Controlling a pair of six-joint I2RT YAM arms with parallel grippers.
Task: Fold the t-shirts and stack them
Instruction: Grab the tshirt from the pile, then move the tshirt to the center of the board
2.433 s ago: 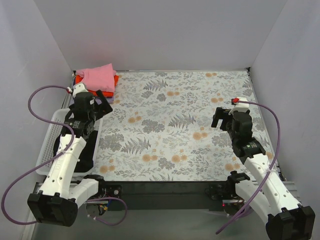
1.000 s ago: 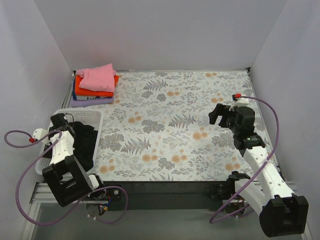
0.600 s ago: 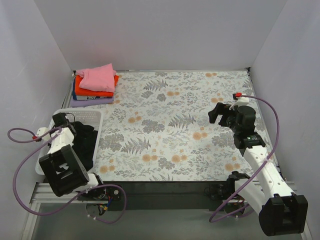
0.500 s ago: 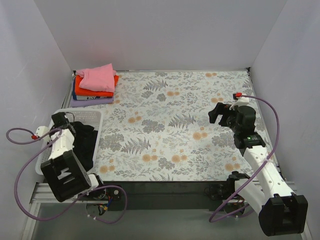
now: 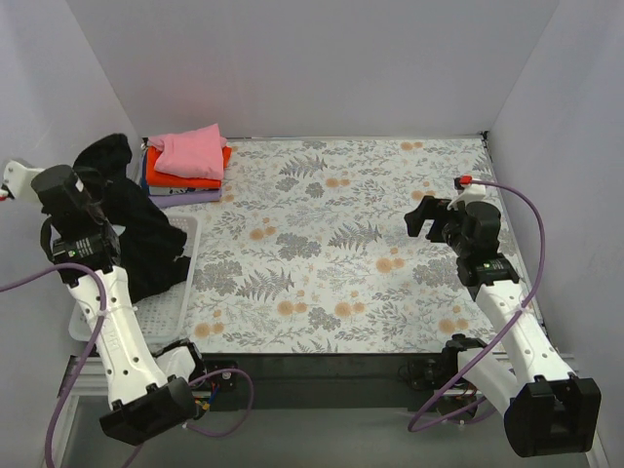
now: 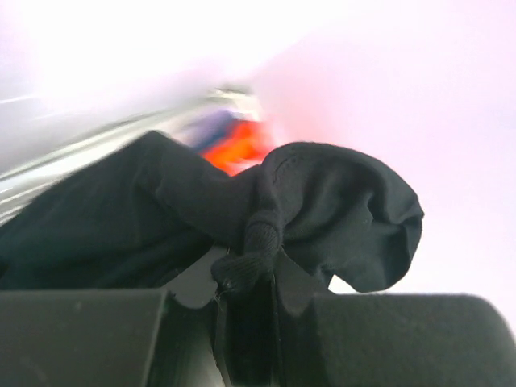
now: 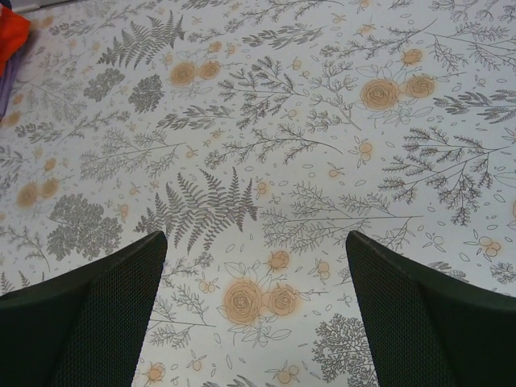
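The black t-shirt [image 5: 136, 229] is pinched by one bunched fold in the left end effector [image 6: 246, 298], above the basket [image 5: 151, 320]. Slipping, or snagging on the basket rim, is risked. The right end effector [image 7: 254, 314] is held wide, far right of the basket.

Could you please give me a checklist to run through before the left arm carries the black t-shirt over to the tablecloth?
1. Left gripper shut on the black t-shirt: ok, a fold is pinched between the jaws.
2. Shirt free of the basket: cannot tell, its lower part overlaps the basket in the top view.
3. Right gripper open and holding nothing: ok.
4. Middle of the tablecloth bare for spreading: ok.
5. Stack out of the way in the far left corner, pink t-shirt on top: ok.
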